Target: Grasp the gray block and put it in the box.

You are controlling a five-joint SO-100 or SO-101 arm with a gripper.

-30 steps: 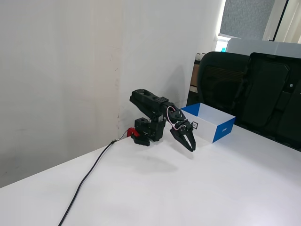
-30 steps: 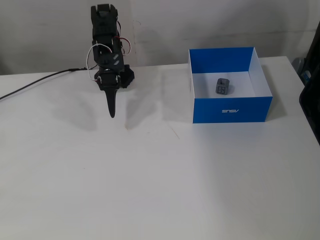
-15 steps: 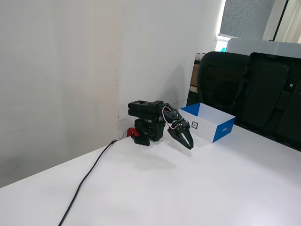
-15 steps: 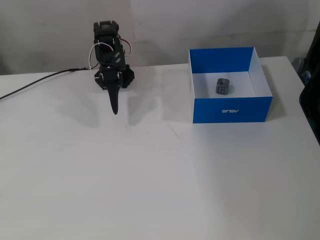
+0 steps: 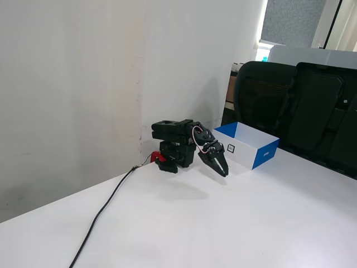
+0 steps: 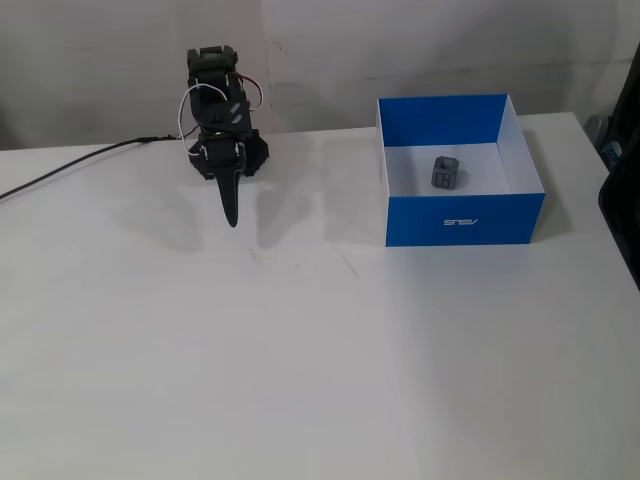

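White counter (image 6: pixel 300 350) under a plain pale wall, dark office chairs (image 5: pixel 295 106) behind — that is the whole setting. By the look of it the job is done: the gray block (image 6: pixel 446 173) sits on the white floor of the box (image 6: pixel 465 219), while the pincer (image 6: pixel 231 215) hangs folded near the arm's base, well apart, fingers together and empty. A black cable (image 5: pixel 103 209) trails off the counter.

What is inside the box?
The box holds the gray block, resting on its white floor near the middle. Nothing else shows inside. In the other fixed view the box's walls hide the interior.
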